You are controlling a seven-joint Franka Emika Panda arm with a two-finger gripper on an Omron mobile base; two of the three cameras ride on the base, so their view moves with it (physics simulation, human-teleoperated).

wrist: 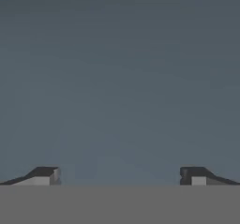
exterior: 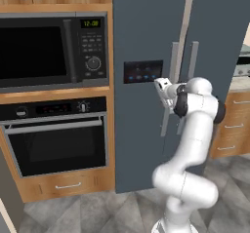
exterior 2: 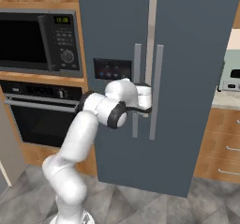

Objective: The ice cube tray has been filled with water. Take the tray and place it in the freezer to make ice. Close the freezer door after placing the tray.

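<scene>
Right now my gripper (wrist: 120,175) is spread wide, empty, at frame bottom, facing the freezer door (wrist: 120,78). Door looks shut, centre frame; I can't see the tray. Risk: fingers skate off the silver handle (exterior 2: 136,73).

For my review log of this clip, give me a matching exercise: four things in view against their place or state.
Things:
1. microwave
2. oven
3. freezer door
4. gripper

States:
A. open, empty, facing a slate-blue panel
B. shut, with a black control panel
C. below the microwave
D. clock lit, in the wooden cabinet

Pairs: 1-D, 2-C, 3-B, 4-A
</scene>
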